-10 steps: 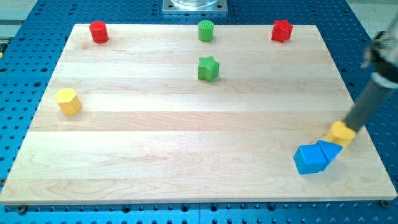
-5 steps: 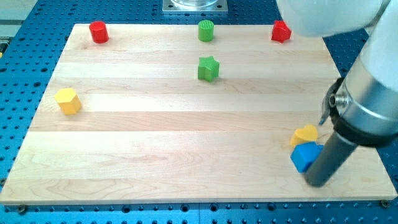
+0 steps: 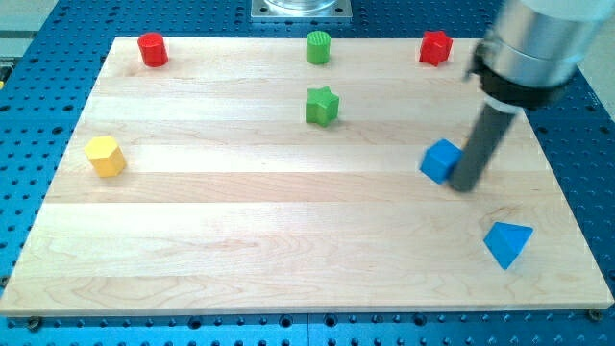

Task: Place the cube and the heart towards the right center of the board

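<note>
No readable text, labels or numbers; arm housing perhaps too blurred.

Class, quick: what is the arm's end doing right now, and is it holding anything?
No gripper: my tip holds nothing.
It sits against the blue cube, on the cube's right in the view.

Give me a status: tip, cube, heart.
My tip against the blue cube, on its right side. Cube sits right of board centre. Yellow heart not visible, possibly hidden behind the rod. Blue triangular block apart, lower right.

Robotics lab: wooden board (image 3: pixel 240 221) on blue perforated bench (image 3: pixel 38 77).
</note>
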Controlling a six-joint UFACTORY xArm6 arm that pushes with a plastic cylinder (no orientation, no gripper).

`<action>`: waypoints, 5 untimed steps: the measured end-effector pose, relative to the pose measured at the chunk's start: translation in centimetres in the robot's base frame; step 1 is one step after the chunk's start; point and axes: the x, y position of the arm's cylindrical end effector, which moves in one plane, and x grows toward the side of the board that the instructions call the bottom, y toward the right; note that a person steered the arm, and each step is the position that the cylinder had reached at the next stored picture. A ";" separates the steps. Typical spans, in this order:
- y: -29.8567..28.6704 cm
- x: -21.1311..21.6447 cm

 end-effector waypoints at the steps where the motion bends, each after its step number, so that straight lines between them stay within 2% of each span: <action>1: -2.1 -3.3; 2: -9.6 -1.8; 3: -11.0 -3.8; 4: -7.4 -7.4; 5: -1.8 -7.8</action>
